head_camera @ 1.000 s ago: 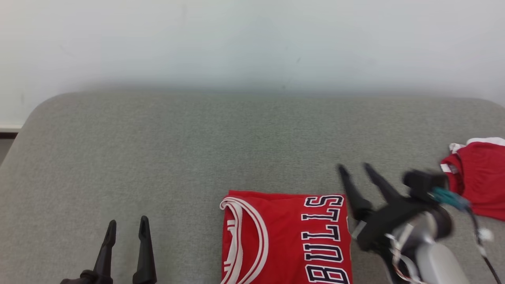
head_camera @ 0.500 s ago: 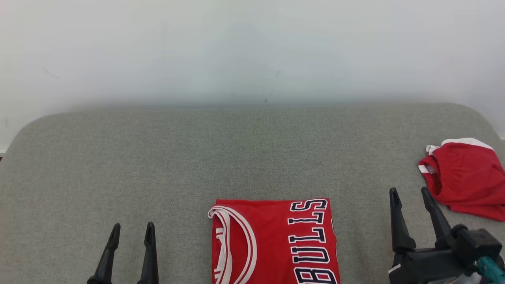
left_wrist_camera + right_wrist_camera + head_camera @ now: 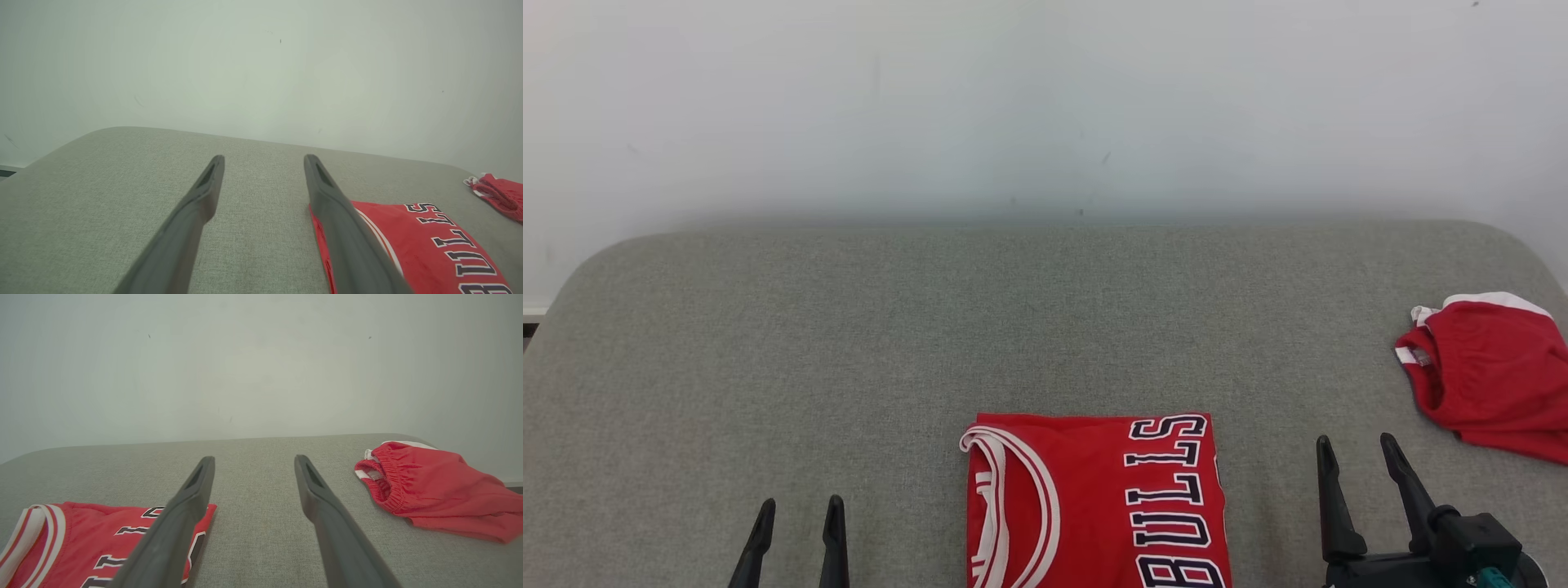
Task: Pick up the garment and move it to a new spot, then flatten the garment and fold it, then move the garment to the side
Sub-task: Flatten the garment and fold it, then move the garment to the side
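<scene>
The right claw (image 3: 1354, 443), a second ago angled beside the right edge of the folded red jersey (image 3: 1094, 506), has drawn back to the lower right, fingers spread and empty. The left claw (image 3: 800, 502) sits at the lower left, also spread and empty. The jersey lies folded flat at the near middle of the grey fabric-covered table (image 3: 849, 327), so folding looks done and only the move aside remains. Crumpled red shorts (image 3: 1490, 371) lie far right. A plain pale wall (image 3: 1045, 106) stands behind
</scene>
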You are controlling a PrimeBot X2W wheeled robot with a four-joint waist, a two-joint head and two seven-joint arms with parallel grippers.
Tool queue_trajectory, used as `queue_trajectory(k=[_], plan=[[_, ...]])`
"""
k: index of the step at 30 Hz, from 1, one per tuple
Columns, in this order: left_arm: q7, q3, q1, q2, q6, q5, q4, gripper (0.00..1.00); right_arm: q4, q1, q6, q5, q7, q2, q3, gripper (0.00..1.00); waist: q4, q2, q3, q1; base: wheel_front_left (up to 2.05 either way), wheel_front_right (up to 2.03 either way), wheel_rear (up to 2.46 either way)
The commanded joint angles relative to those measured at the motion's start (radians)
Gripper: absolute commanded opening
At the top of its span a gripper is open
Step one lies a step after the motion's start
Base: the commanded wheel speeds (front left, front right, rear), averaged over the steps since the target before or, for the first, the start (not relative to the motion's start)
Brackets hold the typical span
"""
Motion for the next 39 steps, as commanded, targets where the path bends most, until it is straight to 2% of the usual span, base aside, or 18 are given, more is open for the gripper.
queue_trajectory(k=[1, 21, 24, 28, 32, 35, 39], plan=[[-0.003, 0.002, 0.005, 0.003, -0.001, -0.005, 0.005, 1.0, 0.005, -0.015, -0.002, 0.009, -0.007, 0.0, 0.002, 1.0, 0.0, 0.0, 0.001, 0.0, 0.0, 0.0, 0.0], [-0.003, 0.001, -0.021, -0.002, 0.0, -0.006, 0.034, 1.0, 0.035, -0.032, -0.002, 0.014, -0.013, -0.001, 0.014, 1.0, 0.01, 0.0, 0.01, 0.0, 0.0, 0.0, 0.0], [-0.003, -0.001, -0.02, -0.003, 0.0, -0.005, 0.032, 1.0, 0.033, -0.032, -0.002, 0.002, 0.02, 0.0, 0.032, 1.0, 0.011, 0.0, 0.009, 0.0, 0.0, 0.0, 0.0], [-0.003, 0.001, -0.013, -0.005, 0.0, -0.005, 0.028, 1.0, 0.013, -0.041, -0.002, 0.025, 0.129, -0.001, 0.045, 1.0, 0.011, 0.0, 0.007, 0.0, 0.0, 0.0, 0.0], [-0.003, 0.006, -0.002, -0.006, 0.0, -0.003, 0.022, 1.0, -0.049, -0.046, -0.002, 0.116, 0.386, 0.0, 0.062, 1.0, 0.008, 0.0, 0.002, 0.0, 0.0, 0.0, 0.0], [-0.003, 0.006, 0.0, -0.008, 0.0, -0.003, 0.02, 1.0, -0.092, -0.041, -0.002, 0.148, 0.608, -0.002, 0.029, 1.0, 0.007, 0.0, 0.001, 0.0, 0.0, 0.0, 0.0], [-0.003, -0.002, -0.003, -0.009, 0.0, -0.004, 0.017, 1.0, -0.134, -0.06, -0.002, 0.18, 0.795, 0.0, 0.001, 1.0, 0.015, 0.0, 0.003, 0.0, 0.0, 0.0, 0.0]])
